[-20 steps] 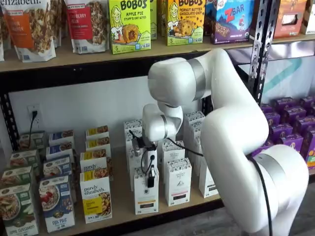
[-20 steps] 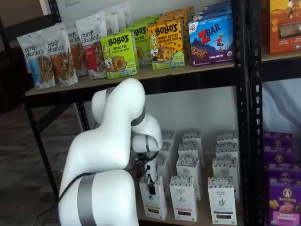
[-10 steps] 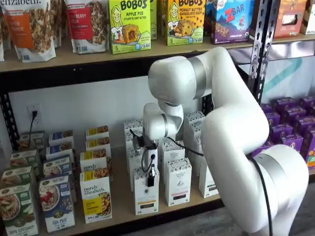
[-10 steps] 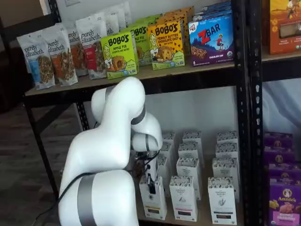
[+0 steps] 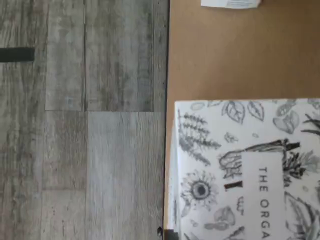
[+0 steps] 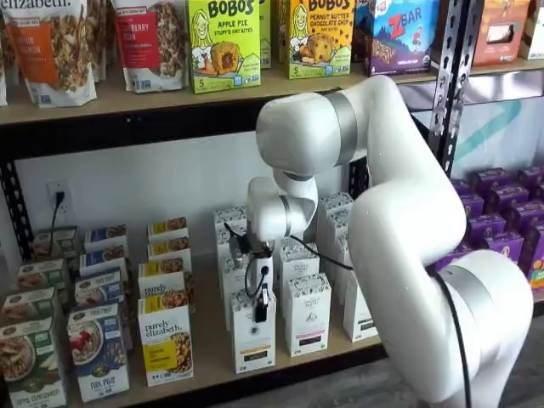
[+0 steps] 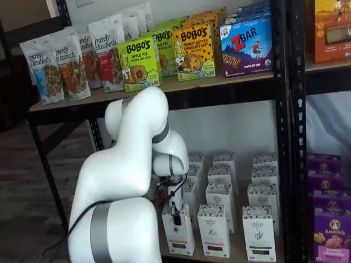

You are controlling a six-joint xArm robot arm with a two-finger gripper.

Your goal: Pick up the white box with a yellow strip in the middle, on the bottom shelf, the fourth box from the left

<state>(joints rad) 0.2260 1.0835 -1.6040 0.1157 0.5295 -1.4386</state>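
Note:
The white box (image 6: pixel 252 342) stands at the front of the bottom shelf (image 6: pixel 208 361), with a dull strip low on its front. It shows in both shelf views (image 7: pixel 179 236). My gripper (image 6: pixel 259 313) hangs straight down onto its top. One black finger lies over the upper front face; the other is hidden behind the box, so no gap shows. The gripper also shows in a shelf view (image 7: pixel 176 215). The wrist view shows the box's leaf-patterned top (image 5: pixel 240 170) close up, at the front edge of the wooden board (image 5: pixel 240 55).
Like white cartons (image 6: pixel 307 314) stand right beside and behind the box. A "purely elizabeth" box (image 6: pixel 165 342) stands to its left. A black rack post (image 6: pixel 446 76) and purple boxes (image 6: pixel 501 212) are to the right. Grey plank floor (image 5: pixel 85 120) lies beyond the board's edge.
The arm's upper joint has risen and shifted a little. The gripper and the white box stay in about the same place.

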